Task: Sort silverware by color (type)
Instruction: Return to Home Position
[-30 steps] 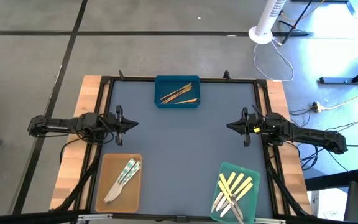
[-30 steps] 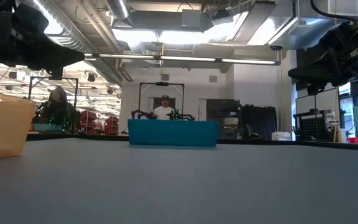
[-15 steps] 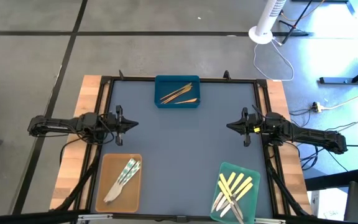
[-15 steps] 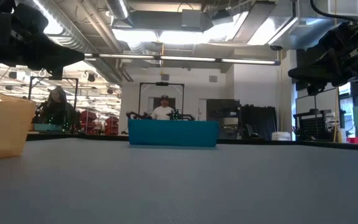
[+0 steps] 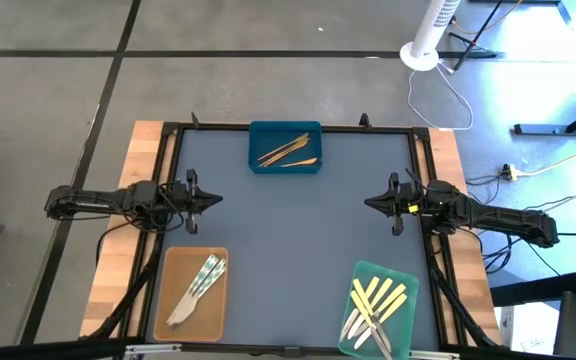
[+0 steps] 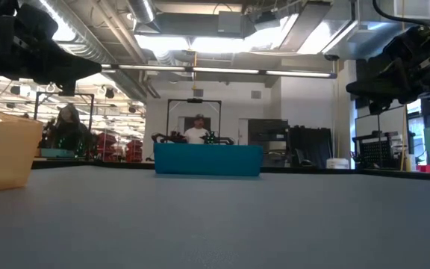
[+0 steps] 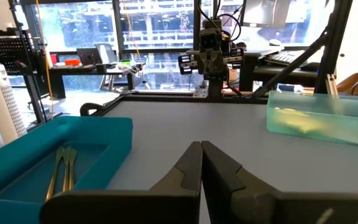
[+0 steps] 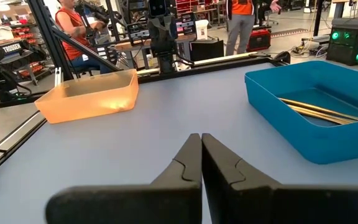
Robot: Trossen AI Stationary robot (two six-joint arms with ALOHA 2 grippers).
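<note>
From above, the silverware lay in your blue tray, tan tray and green tray. Both arms sat at the counter's sides, so homing looked done, with nothing left to fetch. Low down: grey counter, and a person in the workshop beyond. At the wrists, left end effector and right end effector were pinched narrow, holding nothing.

1. A pale label on a dark piece of equipment beyond the table's left side, seen in the right wrist view, carries capital letters that appear to read "TROSSEN".
2. Other marks on gear in the room behind the table are too small to read.
3. No lettering can be made out on the silverware.
</note>
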